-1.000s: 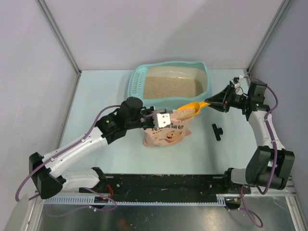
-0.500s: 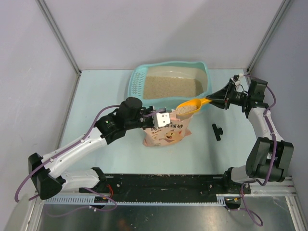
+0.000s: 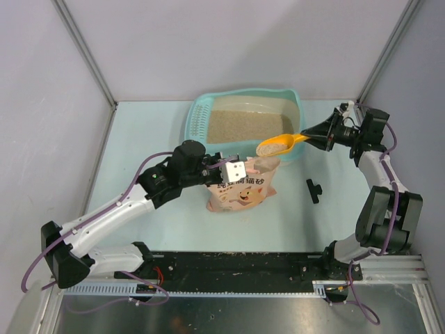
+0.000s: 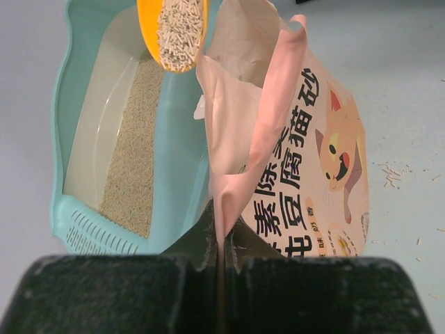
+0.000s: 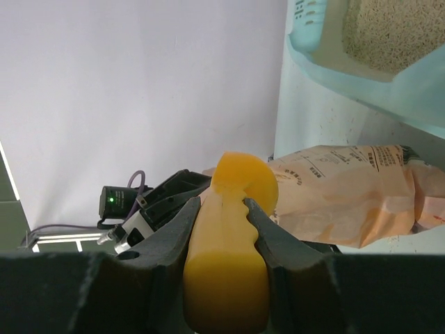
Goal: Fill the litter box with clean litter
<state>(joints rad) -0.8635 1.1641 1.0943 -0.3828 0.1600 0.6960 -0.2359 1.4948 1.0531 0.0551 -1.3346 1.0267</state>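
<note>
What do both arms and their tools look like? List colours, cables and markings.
Both arms have white links and black joint housings. The left arm and right arm each carry a purple cable looping alongside. The left tool has black fingers, with a white block behind them in the top view. The right tool has black, curved fingers. No markings are legible.

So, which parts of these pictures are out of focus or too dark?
Top external: evenly lit, sharp, soft shadows. Left wrist: the left gripper at the bottom is dark and blurred; the pink printed bag is sharp. Right wrist: the orange plastic scoop looks slightly soft.
</note>
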